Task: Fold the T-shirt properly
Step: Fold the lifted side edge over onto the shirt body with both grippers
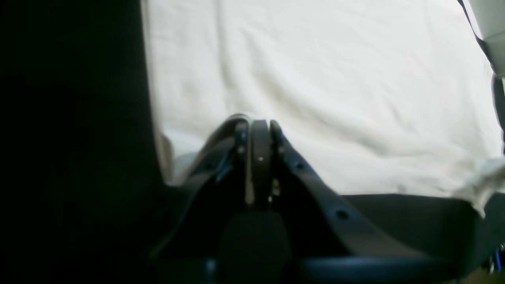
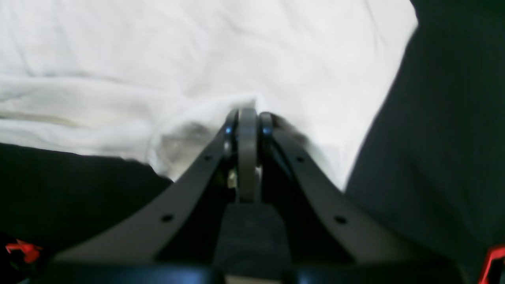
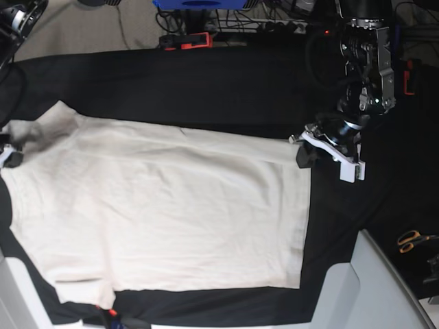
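The cream T-shirt [image 3: 158, 205] lies spread flat on the large black cloth [image 3: 226, 89], hem toward the right of the base view. My left gripper [image 3: 302, 152] sits at the shirt's upper right hem corner. In the left wrist view it [image 1: 258, 123] is shut, with the shirt [image 1: 315, 79] corner pinched at its tips. My right gripper [image 3: 8, 155] is at the frame's far left edge by the sleeve. In the right wrist view it [image 2: 246, 111] is shut on a bunched fold of the shirt [image 2: 197, 47].
Orange-handled scissors [image 3: 411, 240] lie at the right on the black cloth. A pale grey panel [image 3: 374, 288] stands at the bottom right. A red clamp [image 3: 185, 41] and cables lie beyond the cloth's far edge.
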Controlling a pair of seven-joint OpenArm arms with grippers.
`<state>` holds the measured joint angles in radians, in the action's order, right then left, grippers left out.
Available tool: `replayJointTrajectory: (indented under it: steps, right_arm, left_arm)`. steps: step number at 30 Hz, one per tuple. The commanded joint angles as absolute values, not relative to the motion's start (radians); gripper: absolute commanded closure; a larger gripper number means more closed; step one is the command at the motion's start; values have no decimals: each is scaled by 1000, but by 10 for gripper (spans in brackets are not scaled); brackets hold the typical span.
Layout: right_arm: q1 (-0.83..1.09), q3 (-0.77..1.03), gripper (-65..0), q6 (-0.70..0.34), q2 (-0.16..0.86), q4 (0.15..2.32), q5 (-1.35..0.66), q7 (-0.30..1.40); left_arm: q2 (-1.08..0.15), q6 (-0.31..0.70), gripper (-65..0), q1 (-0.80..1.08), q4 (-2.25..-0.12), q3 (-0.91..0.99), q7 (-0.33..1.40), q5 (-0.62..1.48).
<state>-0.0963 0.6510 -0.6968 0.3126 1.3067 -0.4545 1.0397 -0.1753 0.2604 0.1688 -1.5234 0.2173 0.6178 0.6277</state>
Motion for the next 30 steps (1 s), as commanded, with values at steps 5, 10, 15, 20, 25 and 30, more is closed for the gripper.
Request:
replayJointTrajectory:
  steps: [5,10,15,20,25,30]
  right_arm:
    - [-119,662,-2,-698,335,1325,-469,1029]
    - [-125,662,-2,-698,352,1322,-469,1023]
    - [-133,664,-2,-698,358,1326,-469,1021]
    - [-162,654,-2,-698,358,1322,-469,997]
    - [-209,651,-2,-698,360,1319,-467,1001]
    - [-254,556,-2,-698,387,1245,-469,992]
  left_arm:
    - [-186,229,0,110,-1586,242,673,644]
    - [-186,229,0,87,-1620,303,674,644]
    - [-206,229,0,82,-1612,295,674,642]
    - [-202,229,0,74,-1613,295,674,644]
    - [-205,229,0,71,-1612,295,674,641]
    - [-205,229,0,61,-1612,297,674,641]
